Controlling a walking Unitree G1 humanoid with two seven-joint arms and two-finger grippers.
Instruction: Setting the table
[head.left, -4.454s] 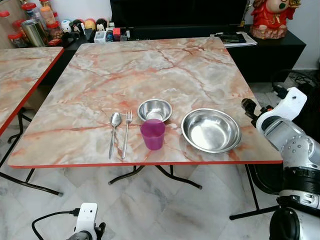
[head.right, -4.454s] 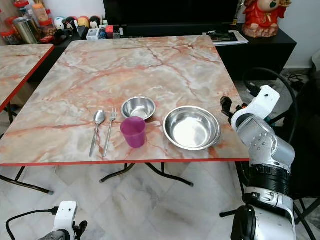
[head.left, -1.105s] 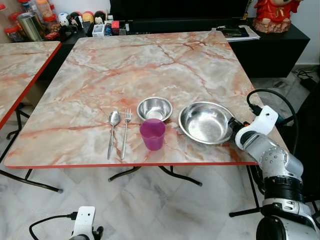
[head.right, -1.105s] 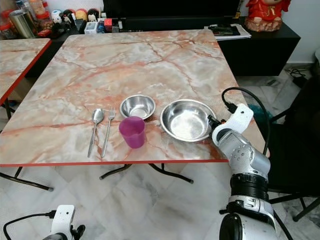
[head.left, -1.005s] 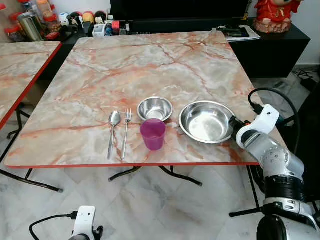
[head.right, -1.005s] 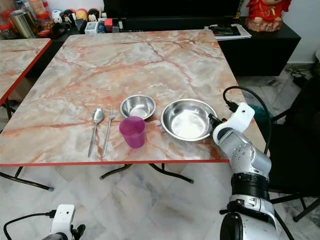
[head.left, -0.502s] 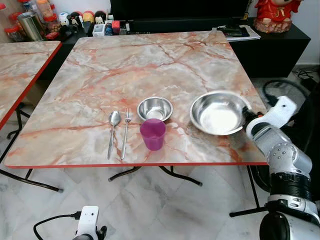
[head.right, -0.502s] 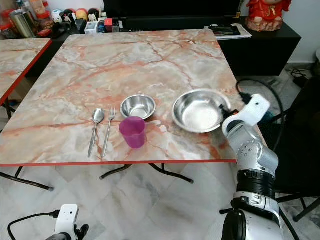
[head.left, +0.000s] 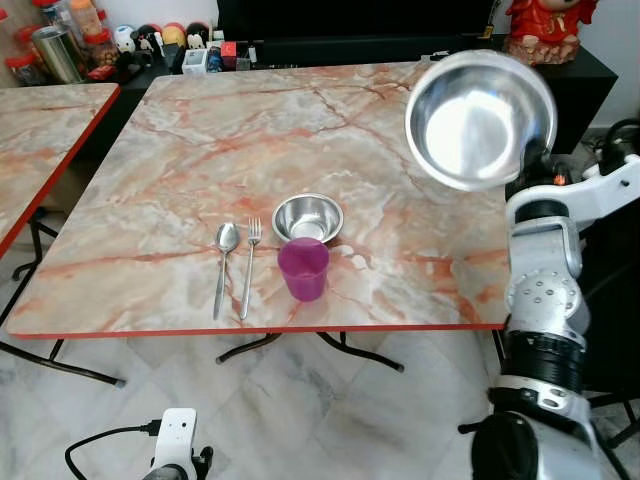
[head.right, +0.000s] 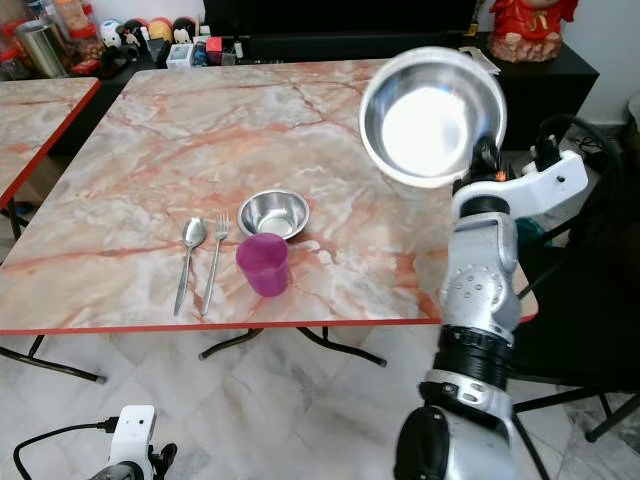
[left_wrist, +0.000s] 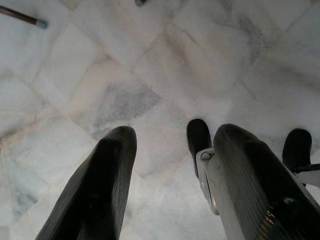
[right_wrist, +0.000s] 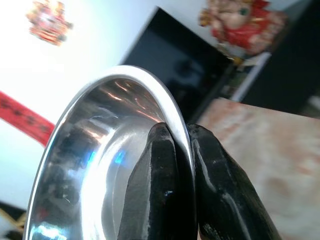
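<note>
My right gripper (right_wrist: 181, 145) is shut on the rim of the large steel bowl (head.left: 478, 118), which it holds high above the table's right side, tipped so its inside faces me. On the marble table (head.left: 200, 160) stand a small steel bowl (head.left: 308, 217) and a purple cup (head.left: 303, 268) just in front of it. A spoon (head.left: 224, 262) and a fork (head.left: 250, 262) lie side by side left of the cup. My left gripper (left_wrist: 170, 165) hangs open over the floor.
A second marble table (head.left: 40, 150) stands to the left. A black cabinet (head.left: 350, 45) behind the table carries jars, small items and a red figurine (head.left: 545, 28). Table legs and a cable (head.left: 100, 440) are on the tiled floor.
The right arm has lifted the large bowl off the table's near right part, raised it high and tipped it toward me. The other tableware has not moved.
</note>
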